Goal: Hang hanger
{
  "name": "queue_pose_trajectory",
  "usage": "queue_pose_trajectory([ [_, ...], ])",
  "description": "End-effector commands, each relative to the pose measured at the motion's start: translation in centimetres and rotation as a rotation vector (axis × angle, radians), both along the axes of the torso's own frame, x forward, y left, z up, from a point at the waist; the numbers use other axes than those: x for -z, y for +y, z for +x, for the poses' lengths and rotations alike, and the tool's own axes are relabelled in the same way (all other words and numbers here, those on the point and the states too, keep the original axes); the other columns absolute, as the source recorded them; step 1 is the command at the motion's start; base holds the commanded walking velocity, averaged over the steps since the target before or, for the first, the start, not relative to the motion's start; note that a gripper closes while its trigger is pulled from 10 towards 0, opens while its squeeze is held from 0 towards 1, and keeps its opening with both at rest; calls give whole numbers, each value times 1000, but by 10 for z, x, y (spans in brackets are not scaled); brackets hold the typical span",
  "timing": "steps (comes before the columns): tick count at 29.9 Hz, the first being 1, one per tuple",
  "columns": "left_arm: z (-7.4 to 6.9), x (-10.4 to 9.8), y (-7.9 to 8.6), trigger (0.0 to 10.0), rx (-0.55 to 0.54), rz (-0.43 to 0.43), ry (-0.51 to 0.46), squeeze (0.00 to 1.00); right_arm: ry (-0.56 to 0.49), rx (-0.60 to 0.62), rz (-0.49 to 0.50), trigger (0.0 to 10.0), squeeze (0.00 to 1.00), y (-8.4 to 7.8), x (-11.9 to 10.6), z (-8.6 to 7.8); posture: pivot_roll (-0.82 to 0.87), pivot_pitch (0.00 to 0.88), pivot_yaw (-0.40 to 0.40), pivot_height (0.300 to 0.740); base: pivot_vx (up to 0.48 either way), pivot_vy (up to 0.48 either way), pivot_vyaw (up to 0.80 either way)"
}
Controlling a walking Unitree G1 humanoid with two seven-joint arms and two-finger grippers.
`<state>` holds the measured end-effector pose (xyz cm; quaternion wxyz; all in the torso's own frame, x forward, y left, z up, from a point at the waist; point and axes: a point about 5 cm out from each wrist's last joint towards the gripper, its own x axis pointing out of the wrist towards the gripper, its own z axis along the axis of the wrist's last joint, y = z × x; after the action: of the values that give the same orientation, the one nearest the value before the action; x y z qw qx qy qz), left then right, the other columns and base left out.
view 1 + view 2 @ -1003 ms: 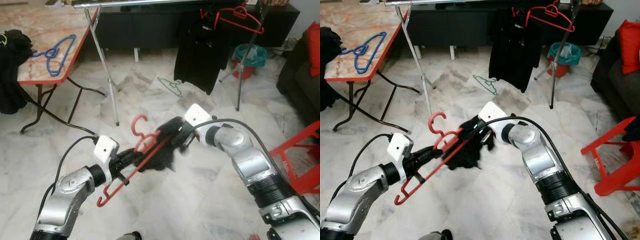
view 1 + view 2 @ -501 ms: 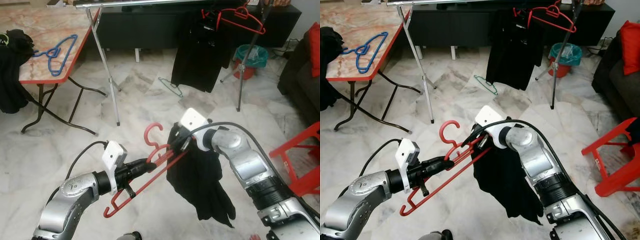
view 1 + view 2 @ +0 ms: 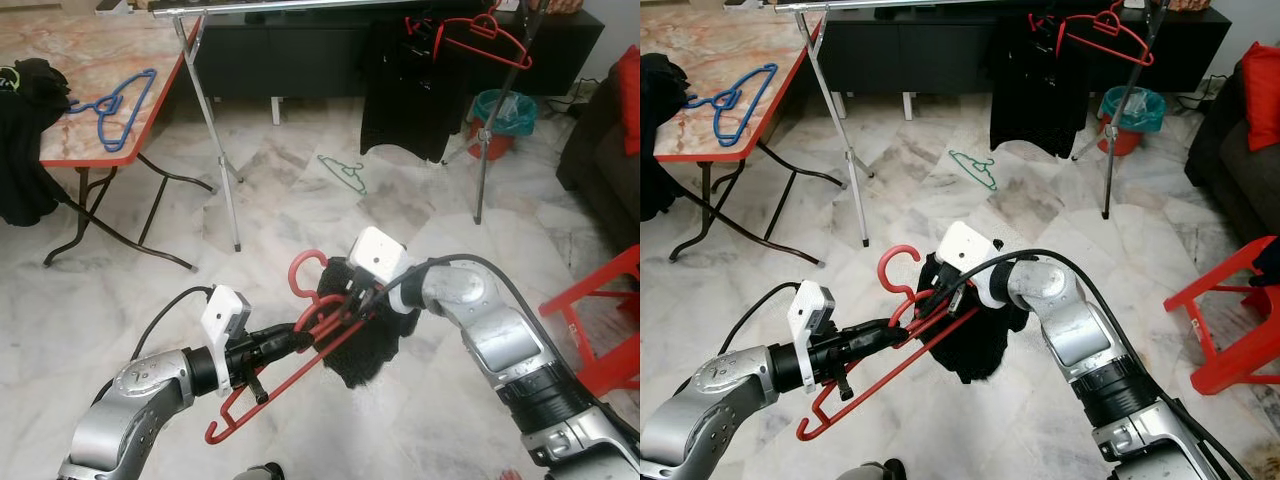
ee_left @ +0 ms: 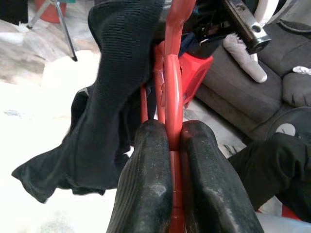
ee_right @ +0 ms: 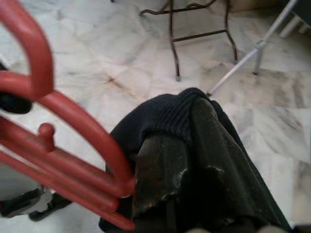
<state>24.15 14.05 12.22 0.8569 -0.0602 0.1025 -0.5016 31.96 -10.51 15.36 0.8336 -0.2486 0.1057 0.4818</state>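
Note:
A red plastic hanger (image 3: 262,385) is held low in front of me, its hook (image 3: 305,266) pointing up. My left gripper (image 3: 285,343) is shut on the hanger's bar; in the left wrist view both fingers (image 4: 148,184) squeeze the red bar (image 4: 174,73). My right gripper (image 3: 352,300) sits at the hanger's right end, shut on a black garment (image 3: 365,345) that bunches beside and below the hanger. In the right wrist view the knit cloth (image 5: 165,116) drapes over the fingers (image 5: 160,170), next to the hanger (image 5: 73,145).
A metal clothes rack (image 3: 215,150) stands ahead, with a black shirt (image 3: 405,95) and a red hanger (image 3: 480,35) on it. A green hanger (image 3: 345,175) lies on the marble floor. A table (image 3: 60,150) with a blue hanger (image 3: 110,105) stands left; a red chair (image 3: 600,310) right.
The black garment, hanging long from my right gripper half a second ago, is now bunched against the hanger. My right gripper has shifted slightly left toward the hanger's hook.

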Motion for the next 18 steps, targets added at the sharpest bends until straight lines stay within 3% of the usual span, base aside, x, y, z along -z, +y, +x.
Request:
queue_pose_trajectory([
  [1,-6,-9,-6,10000,69,-32,-31,0,-17,-85,16,10000,0,8,-5,-7,32,116,1,740,0,0,0],
  [9,-7,-8,-1,10000,78,11,-41,0,-10,-83,-46,10000,0,-5,0,-4,33,109,2,740,0,0,0],
  [12,5,1,12,10000,-20,164,-92,0,-71,83,-184,10000,0,-28,2,16,33,107,3,740,0,0,0],
  [15,11,1,13,10000,-58,182,-120,0,-99,146,-251,10000,0,-37,5,24,33,107,3,740,0,0,0],
  [18,11,-1,11,10000,-60,168,-131,0,-117,100,-263,10000,0,-33,5,21,32,111,4,740,0,0,0],
])
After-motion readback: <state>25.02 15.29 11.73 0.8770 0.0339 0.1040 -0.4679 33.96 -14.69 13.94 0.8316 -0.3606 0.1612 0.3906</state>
